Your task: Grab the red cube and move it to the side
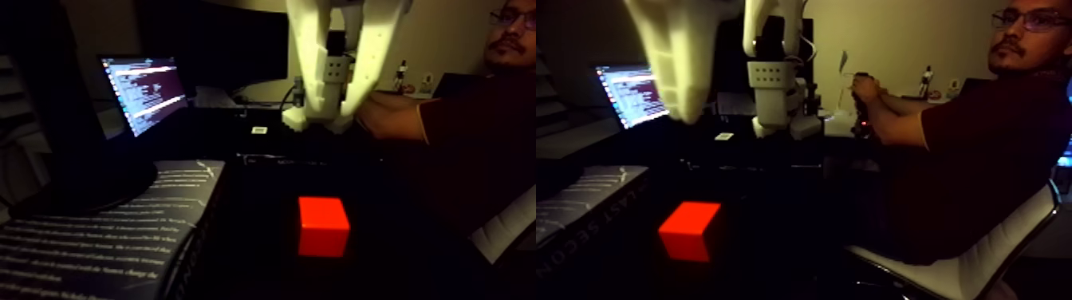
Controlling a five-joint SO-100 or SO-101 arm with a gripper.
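In the left half of the fixed view, the red cube (323, 226) is being shown resting on a dark table (263, 263), low and near the middle, with its top face lit brightest. The white gripper (339, 120) is being held well above and behind it, apart from it, with two pale fingers (373, 56) spread and nothing between them. A laptop screen (143, 92) is glowing at the left, and a printed black book (104, 235) is lying just left of the cube. A person's forearm (395, 120) is reaching in from the right.

In the right half, the same cube is being seen at the lower left, with its top and front faces showing, while a blurred white finger is hanging high above it, not touching. The person is being seen seated on a white chair (981, 267).
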